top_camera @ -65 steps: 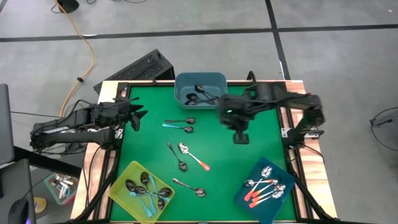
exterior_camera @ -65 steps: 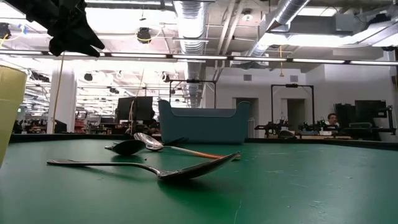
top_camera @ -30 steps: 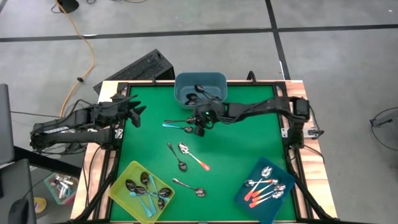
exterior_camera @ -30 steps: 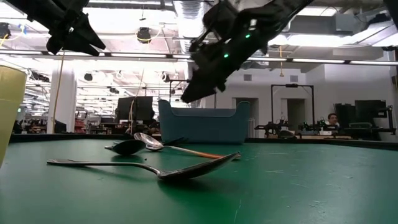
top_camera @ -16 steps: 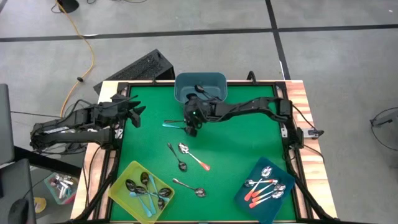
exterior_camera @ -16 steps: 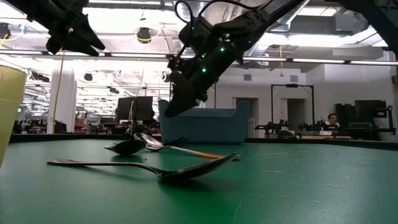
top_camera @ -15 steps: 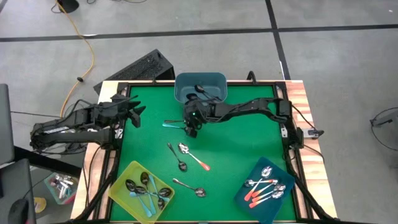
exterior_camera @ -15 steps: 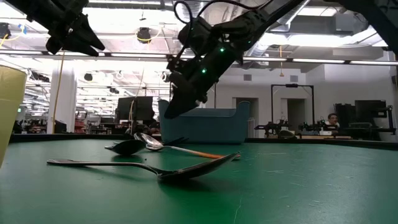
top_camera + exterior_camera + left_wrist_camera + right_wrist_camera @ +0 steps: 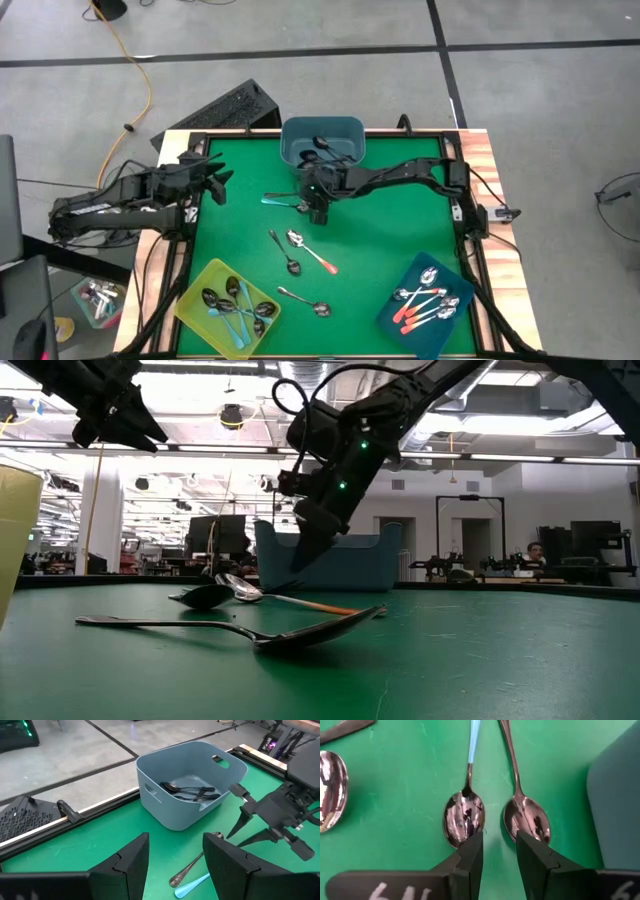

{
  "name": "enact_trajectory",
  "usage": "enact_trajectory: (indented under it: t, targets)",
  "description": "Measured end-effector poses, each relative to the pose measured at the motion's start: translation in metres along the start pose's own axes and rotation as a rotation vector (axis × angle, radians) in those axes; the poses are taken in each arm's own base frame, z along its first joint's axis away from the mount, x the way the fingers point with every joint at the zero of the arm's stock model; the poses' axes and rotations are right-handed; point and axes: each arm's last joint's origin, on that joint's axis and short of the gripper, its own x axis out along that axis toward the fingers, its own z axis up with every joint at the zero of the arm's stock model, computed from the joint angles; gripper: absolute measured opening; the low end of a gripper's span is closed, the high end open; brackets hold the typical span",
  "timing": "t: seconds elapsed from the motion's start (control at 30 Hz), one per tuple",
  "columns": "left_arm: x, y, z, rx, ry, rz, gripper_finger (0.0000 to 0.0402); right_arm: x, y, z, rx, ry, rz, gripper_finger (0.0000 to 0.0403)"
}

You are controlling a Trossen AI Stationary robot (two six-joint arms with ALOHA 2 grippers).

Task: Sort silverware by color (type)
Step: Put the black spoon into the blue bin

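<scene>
Right gripper (image 9: 497, 857), fingers parted, hangs just above 2 spoons: a blue-handled spoon (image 9: 464, 815) and a plain metal spoon (image 9: 526, 817), near the table's far edge beside the grey-blue bin (image 9: 322, 143). 3 more spoons (image 9: 300, 255) lie mid-table. Left gripper (image 9: 215, 180) waits open at the left edge.

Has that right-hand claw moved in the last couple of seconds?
Yes. The right gripper swung across the green mat from its right side toward the grey-blue bin, now low over two spoons.
</scene>
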Motion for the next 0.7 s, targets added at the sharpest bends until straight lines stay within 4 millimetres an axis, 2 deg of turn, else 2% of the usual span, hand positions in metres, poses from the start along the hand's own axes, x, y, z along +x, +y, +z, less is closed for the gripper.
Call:
enact_trajectory:
  t: [0.23,0.53,0.7]
  targets:
    - [0.0000,0.0001,-0.0001,0.001,0.001,0.000,0.0170,0.0018,-0.0065,-0.0041,-0.046,0.017,-0.052,0.0124]
    - [0.0000,0.0006,-0.0011,0.017,0.011,0.005,0.0170,0.0042,-0.0052,-0.0075,-0.354,0.017,-0.045,0.0124]
    - [0.0000,0.0006,-0.0012,0.020,0.012,0.005,0.0170,0.0042,-0.0062,-0.0070,-0.434,0.015,-0.054,0.0124]
